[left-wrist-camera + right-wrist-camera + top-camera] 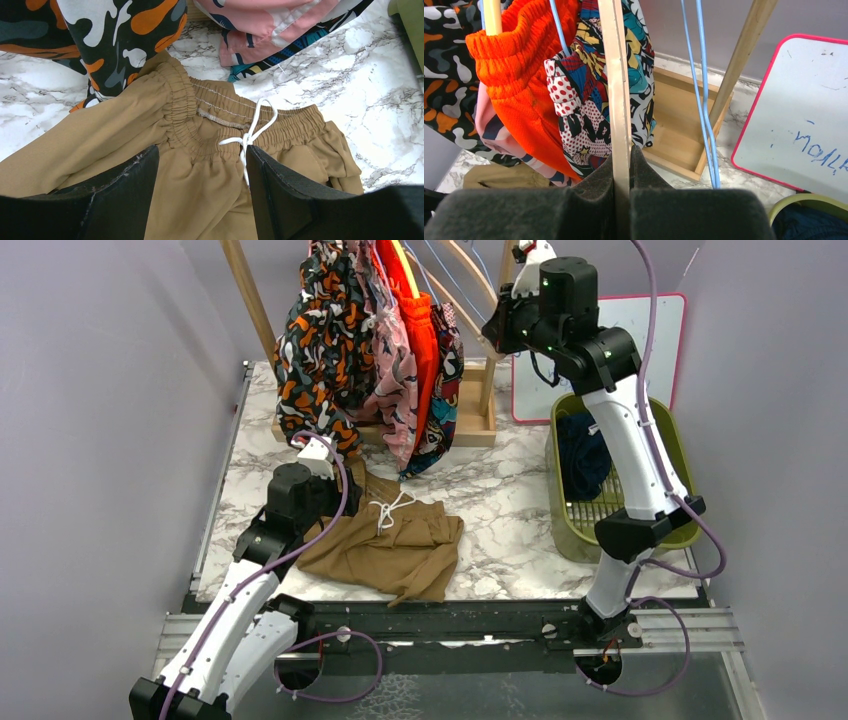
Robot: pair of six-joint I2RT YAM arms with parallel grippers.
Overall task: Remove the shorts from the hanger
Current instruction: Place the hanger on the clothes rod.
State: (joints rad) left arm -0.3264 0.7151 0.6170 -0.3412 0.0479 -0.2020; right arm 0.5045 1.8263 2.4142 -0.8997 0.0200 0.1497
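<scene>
Tan shorts (pixel 390 540) are being shown lying crumpled on the marble worktop (pixel 500 510), with the left hand (pixel 201 150) being poised over their waistband, jaws wide apart and nothing gripped. Behind them, camouflage shorts (pixel 320 350), pink-print shorts (pixel 395 370), orange shorts (pixel 420 330) and comic-print shorts (pixel 440 400) are being carried on the wooden rack (pixel 250 300). The right hand (pixel 622 155) is being clamped shut on a pale wooden hanger (pixel 616 75). Navy shorts (pixel 583 455) are being held in the green basket (pixel 560 530).
</scene>
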